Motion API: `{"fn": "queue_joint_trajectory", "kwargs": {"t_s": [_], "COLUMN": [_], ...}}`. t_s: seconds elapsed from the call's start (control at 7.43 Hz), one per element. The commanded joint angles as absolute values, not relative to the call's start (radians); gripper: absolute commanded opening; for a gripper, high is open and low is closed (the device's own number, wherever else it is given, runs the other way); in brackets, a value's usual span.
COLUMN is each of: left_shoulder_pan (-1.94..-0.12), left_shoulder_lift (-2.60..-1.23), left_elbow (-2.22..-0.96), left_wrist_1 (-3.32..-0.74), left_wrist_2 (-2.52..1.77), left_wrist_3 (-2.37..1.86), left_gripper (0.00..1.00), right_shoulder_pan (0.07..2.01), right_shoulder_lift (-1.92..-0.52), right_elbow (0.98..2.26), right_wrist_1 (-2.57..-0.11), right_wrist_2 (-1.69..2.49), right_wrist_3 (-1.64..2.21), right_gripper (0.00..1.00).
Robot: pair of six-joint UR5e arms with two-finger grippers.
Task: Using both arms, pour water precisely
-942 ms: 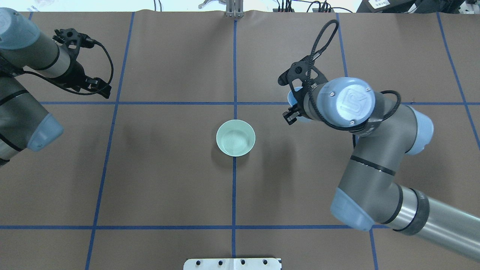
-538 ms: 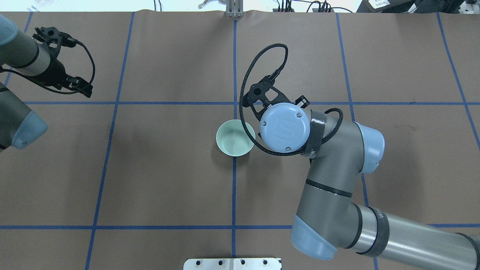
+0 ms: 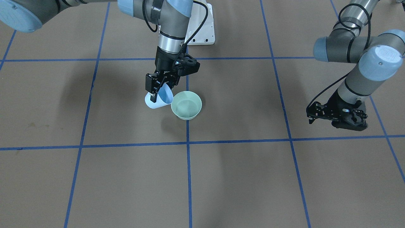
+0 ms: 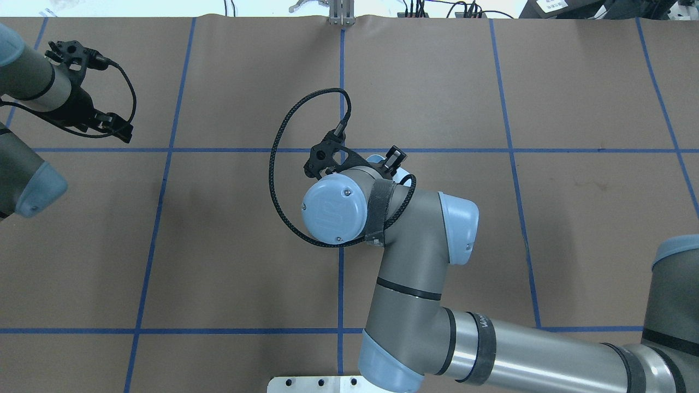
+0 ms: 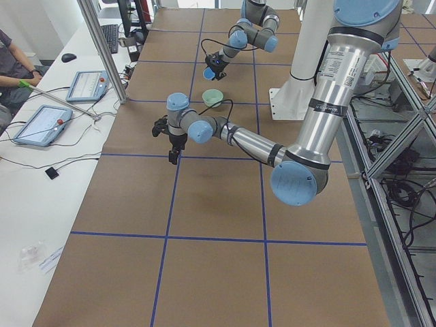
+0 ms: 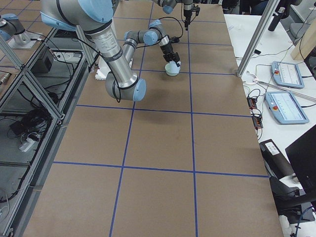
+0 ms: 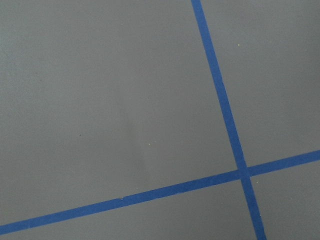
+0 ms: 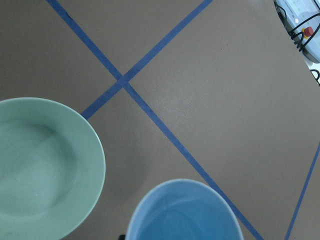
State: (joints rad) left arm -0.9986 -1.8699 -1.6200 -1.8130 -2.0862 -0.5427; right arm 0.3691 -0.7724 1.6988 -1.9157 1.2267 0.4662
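My right gripper (image 3: 159, 92) is clamped on the wall of the blue cup (image 3: 154, 104), held tipped just beside the green bowl (image 3: 186, 116) at the middle of the surface (image 3: 240, 177). The bowl lies on the cup's left, toward my left arm, and the cup's mouth leans that way, so I judge the pour needs only a slight shift left. My left gripper (image 3: 346, 124) hovers well apart at the far left, holding nothing; how wide it stands I cannot tell.
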Motion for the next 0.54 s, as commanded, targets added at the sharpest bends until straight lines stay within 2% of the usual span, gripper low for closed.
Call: {"fn": "queue_joint_trajectory", "kwargs": {"t_s": [0.0, 0.4], "left_shoulder_pan": [-0.999, -0.999], "left_shoulder_lift": [-1.870, -1.870], "left_elbow": [-1.618, -1.615], "left_wrist_1": [-1.813, -1.813], "left_wrist_2": [-2.086, -2.086], "left_wrist_3": [-0.545, -0.545], "left_gripper": [1.00, 1.00], "right_shoulder_pan": [0.341, 0.307], "right_shoulder_lift": [-0.737, -0.643], "right_elbow": [1.652, 1.514], "right_wrist_1": [-1.966, -2.057], "right_wrist_2": [1.187, 1.077], "right_wrist_3": [0.378, 0.299], "right_gripper": [0.23, 0.20]}}
